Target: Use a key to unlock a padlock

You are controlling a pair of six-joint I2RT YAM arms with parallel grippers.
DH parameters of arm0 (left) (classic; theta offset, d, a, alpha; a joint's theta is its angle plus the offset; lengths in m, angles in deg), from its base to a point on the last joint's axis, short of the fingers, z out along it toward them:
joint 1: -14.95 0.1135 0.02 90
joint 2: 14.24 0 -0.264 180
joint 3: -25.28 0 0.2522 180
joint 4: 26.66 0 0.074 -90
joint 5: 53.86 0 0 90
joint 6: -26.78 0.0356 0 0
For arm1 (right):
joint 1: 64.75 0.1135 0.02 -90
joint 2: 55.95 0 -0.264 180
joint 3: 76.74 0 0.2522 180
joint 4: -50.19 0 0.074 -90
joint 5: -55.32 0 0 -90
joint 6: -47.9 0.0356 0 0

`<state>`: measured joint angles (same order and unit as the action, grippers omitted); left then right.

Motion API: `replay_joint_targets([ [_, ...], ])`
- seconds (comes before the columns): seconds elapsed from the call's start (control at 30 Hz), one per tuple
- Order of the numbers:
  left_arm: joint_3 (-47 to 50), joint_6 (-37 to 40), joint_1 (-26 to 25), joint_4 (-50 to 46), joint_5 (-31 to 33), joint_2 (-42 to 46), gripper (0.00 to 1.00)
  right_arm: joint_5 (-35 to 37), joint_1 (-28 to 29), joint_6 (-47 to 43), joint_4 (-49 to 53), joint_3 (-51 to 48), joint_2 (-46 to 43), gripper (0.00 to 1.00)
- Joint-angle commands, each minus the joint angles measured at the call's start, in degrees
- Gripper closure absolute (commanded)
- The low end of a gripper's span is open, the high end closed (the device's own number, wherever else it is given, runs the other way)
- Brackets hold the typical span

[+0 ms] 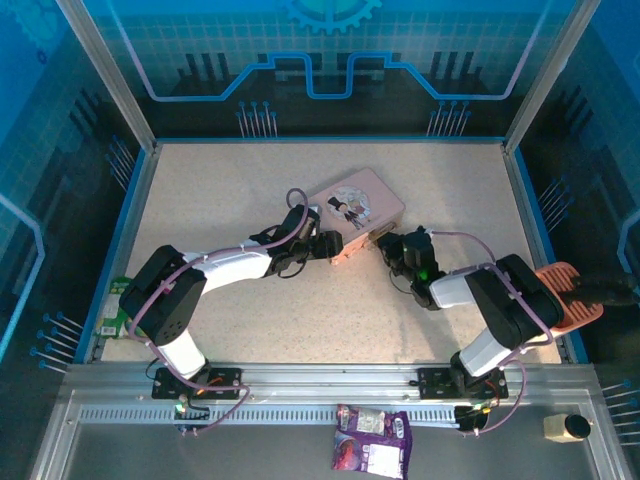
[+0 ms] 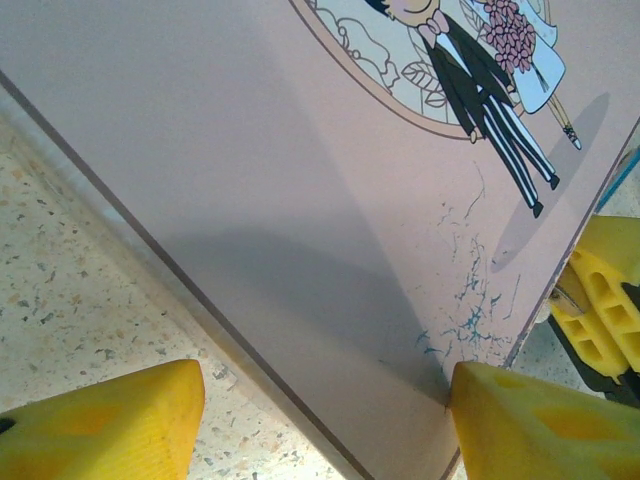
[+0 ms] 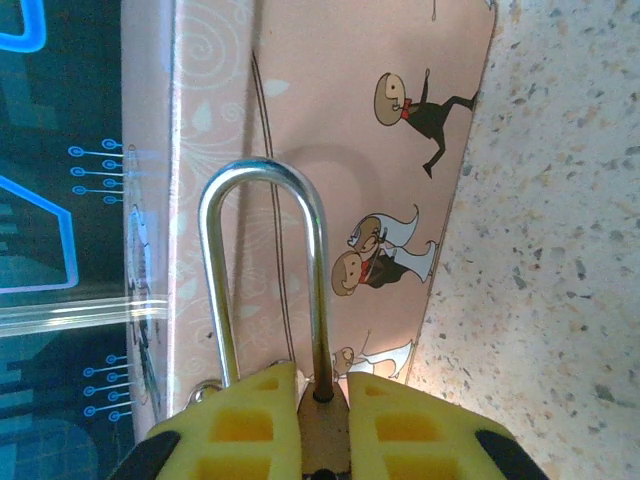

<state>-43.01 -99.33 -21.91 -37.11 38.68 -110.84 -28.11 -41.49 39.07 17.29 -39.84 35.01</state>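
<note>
The padlock's brass body (image 3: 325,430) is pinched between my right gripper's yellow fingers (image 3: 250,425), and its silver shackle (image 3: 262,175) arches up in front of the pink box's side (image 3: 400,160). From above, the right gripper (image 1: 392,247) sits at the pink box's (image 1: 355,205) near right corner. My left gripper (image 1: 335,247) is at the box's near left corner, open. Its fingers (image 2: 110,420) stand wide apart, one over the table, the other touching the box's lid (image 2: 250,180) edge. The key is hidden.
An orange basket-like object (image 1: 570,295) lies at the table's right edge. A purple packet (image 1: 372,437) and a small jar (image 1: 567,427) sit beyond the near rail, and a green item (image 1: 118,315) is at the left edge. Glass walls enclose the table.
</note>
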Motion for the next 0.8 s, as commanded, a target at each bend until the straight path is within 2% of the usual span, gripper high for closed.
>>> replay_joint_targets([
  [0.0, 0.4, -0.4, 0.7, -0.7, -1.0, 0.9, 0.33, -1.2, -1.4, -1.1, -1.9, -1.9, -2.0, 1.0],
  [0.1, 0.7, -0.1, 0.7, -0.9, -2.2, 2.0, 0.32, -4.9, -1.6, -4.2, -0.5, -2.5, -4.8, 1.0],
  [0.2, 1.1, 2.4, 0.7, -1.5, -4.9, 4.1, 0.3, -9.1, -1.1, -11.2, 8.6, -1.3, -10.0, 1.0],
  [0.3, 2.4, 5.6, 0.4, -3.8, -4.2, 7.2, 0.3, -12.2, -0.6, -18.0, 18.8, -0.9, -18.3, 1.0],
  [0.43, 9.9, 8.4, 0.4, -1.7, -1.5, 16.0, 0.29, -9.0, 3.0, -29.0, 39.1, 1.4, -30.1, 1.0],
  [0.53, 17.2, 8.9, 0.4, 1.6, 1.9, 24.2, 0.29, -7.0, 5.5, -35.9, 49.4, 2.9, -36.6, 1.0],
  [0.63, 23.1, 11.2, 0.4, 4.3, 3.8, 32.2, 0.28, -5.0, 8.9, -39.8, 56.8, 4.3, -40.5, 1.0],
  [0.77, 28.7, 13.8, 0.7, 4.9, 6.6, 40.9, 0.26, -2.4, 14.9, -41.8, 61.7, 4.6, -43.1, 1.0],
])
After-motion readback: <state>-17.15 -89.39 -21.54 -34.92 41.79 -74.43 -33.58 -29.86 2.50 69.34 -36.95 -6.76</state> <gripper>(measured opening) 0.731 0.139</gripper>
